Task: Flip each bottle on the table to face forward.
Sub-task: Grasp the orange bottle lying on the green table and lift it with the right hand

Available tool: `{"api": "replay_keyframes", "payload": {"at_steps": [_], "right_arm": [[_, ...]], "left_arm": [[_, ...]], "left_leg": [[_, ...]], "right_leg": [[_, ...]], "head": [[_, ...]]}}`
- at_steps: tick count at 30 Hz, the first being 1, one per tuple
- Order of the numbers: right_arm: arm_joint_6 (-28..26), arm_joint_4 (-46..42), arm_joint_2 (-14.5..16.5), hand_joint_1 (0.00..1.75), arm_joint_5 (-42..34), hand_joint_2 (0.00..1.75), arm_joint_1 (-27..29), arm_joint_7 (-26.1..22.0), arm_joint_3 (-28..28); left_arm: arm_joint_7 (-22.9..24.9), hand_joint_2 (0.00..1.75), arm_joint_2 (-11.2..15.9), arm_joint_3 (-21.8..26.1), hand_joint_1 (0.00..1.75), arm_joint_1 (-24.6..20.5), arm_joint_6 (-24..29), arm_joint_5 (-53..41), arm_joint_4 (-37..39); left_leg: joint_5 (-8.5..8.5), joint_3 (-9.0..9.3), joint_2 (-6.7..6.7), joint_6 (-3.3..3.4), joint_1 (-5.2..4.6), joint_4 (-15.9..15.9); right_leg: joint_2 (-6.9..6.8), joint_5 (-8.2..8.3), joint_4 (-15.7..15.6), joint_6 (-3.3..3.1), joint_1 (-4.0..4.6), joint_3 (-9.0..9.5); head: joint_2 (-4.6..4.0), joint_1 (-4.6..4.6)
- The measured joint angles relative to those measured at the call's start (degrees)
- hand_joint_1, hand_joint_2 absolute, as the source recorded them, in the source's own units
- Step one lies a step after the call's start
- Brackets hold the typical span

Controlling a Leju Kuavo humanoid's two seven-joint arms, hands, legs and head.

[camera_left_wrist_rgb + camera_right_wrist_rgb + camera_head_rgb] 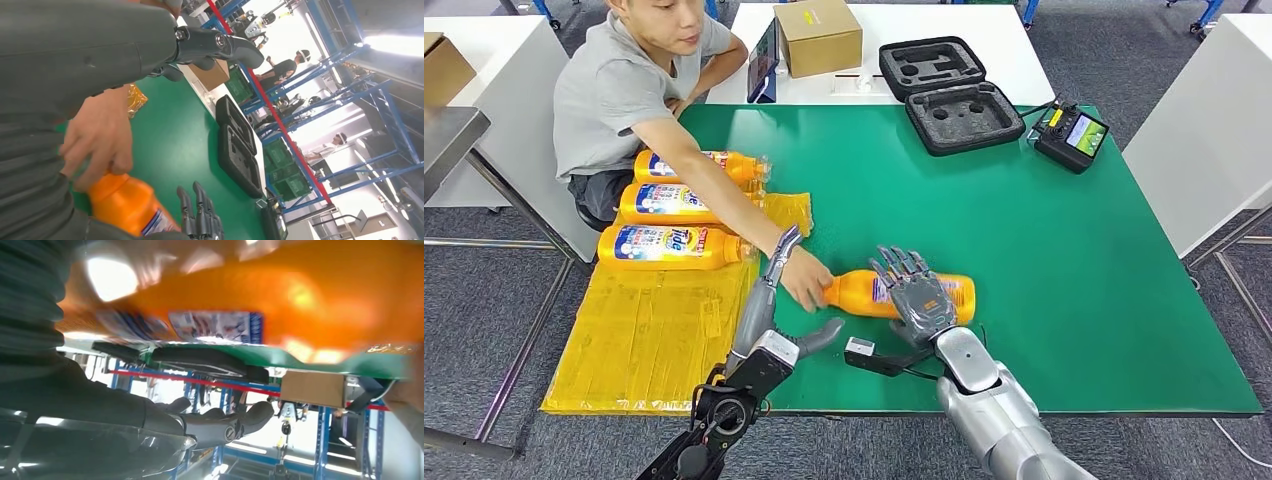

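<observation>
An orange bottle lies on its side on the green table, near the front edge. My right hand rests on top of its body with fingers spread; in the right wrist view the bottle is close over the palm and the thumb stands away from it. A person's hand holds the bottle's cap end. My left hand is open beside that hand, fingers stretched out. The left wrist view has the person's hand on the bottle.
Three more orange bottles lie side by side on a yellow sheet at the table's left. A seated person reaches in from the far left. A black foam case, a cardboard box and a controller sit at the back.
</observation>
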Motion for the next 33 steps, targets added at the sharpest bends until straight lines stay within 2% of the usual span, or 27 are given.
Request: {"api": "replay_keyframes", "payload": {"at_steps": [10, 19, 25, 33], "right_arm": [[0.0, -5.3, -0.9, 0.0, 3.3, 1.75, 2.2, 5.3, 0.0], [0.0, -7.1, -1.5, 0.0, 3.5, 1.75, 2.7, 6.1, 0.0], [0.0, -8.7, -2.2, 0.0, 3.3, 1.75, 3.0, 10.4, 1.4], [0.0, -8.4, -2.3, 0.0, -2.3, 1.75, 3.3, 7.0, 0.7]], "left_arm": [[0.0, 1.75, -0.2, 1.2, 0.0, 0.7, 0.0, -0.7, 0.0], [0.0, 1.75, -0.2, 1.3, 0.0, 1.0, 0.0, -0.7, 0.0], [0.0, 1.75, -0.2, 1.6, 0.0, 1.5, 0.2, -1.1, 0.0], [0.0, 1.75, -0.4, 2.2, 0.0, 2.4, -0.3, -1.7, -0.2]], "left_leg": [[0.0, 0.0, 0.01, 0.0, 0.0, 0.0], [0.0, 0.0, 0.01, 0.0, 0.0, 0.0], [0.0, -0.01, 0.01, 0.0, -0.01, 0.0], [0.0, -0.01, 0.0, 0.0, 0.0, 0.0]], "right_leg": [[0.0, 0.0, 0.0, 0.0, 0.0, 0.0], [0.0, 0.0, 0.0, 0.0, 0.0, 0.0], [0.0, 0.0, 0.0, 0.0, 0.0, 0.0], [0.0, 0.0, 0.0, 0.0, 0.0, 0.0]], "head": [[0.0, 0.0], [0.0, 0.0], [0.0, 0.0], [0.0, 0.0]]}}
